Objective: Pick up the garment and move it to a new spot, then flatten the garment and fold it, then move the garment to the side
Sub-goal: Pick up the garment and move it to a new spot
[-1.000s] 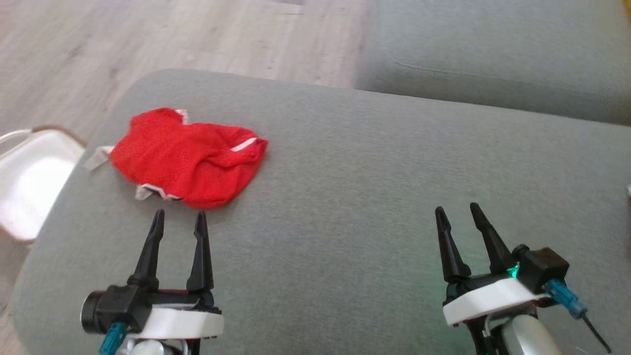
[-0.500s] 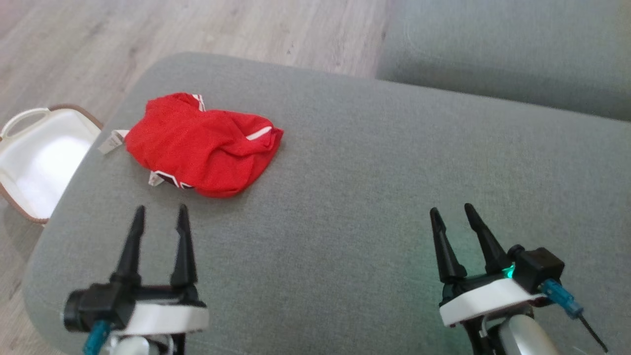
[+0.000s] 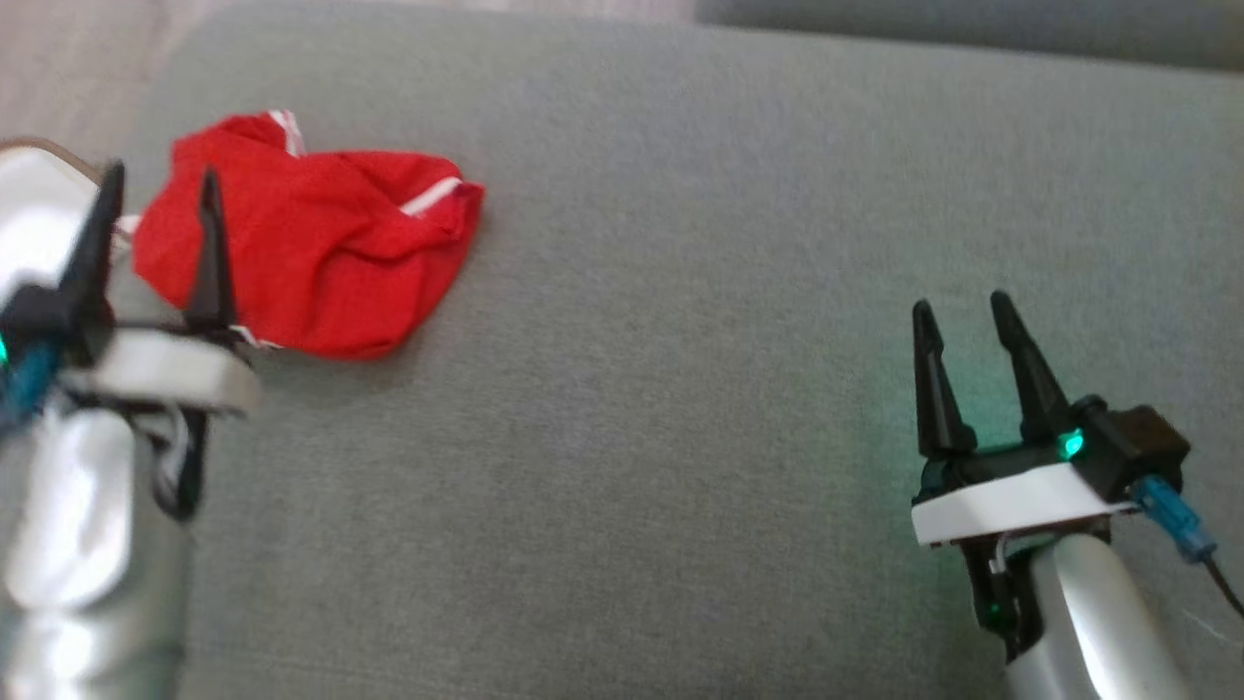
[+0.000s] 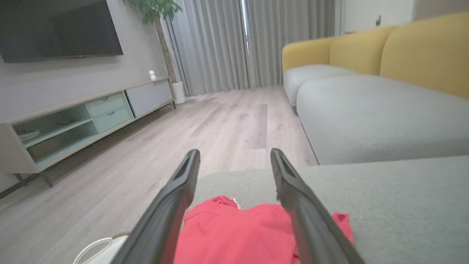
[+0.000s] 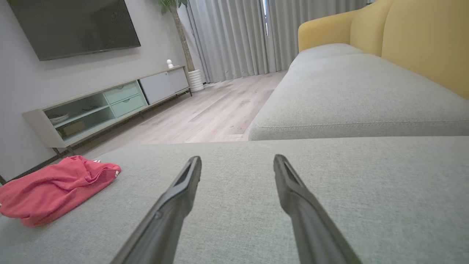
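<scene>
You held the left gripper [image 3: 161, 171], jaws wide and empty, over the crumpled red garment [image 3: 321, 262] at the left end of the grey cushion [image 3: 680, 340], seemingly lined up for the pickup. Your right gripper [image 3: 960, 301] hovered well apart, jaws wide, leaving room.

Pale wood floor [image 4: 227, 121], grey curtains [image 4: 220, 44], wall-mounted television [image 4: 58, 29], low media cabinet [image 4: 55, 135] (mint drawers [image 4: 109, 105]), yellow-backed grey sofa [image 4: 366, 110].

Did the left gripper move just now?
Yes. The black two-fingered left gripper advanced from short of the crumpled red cloth garment to over its left edge.
</scene>
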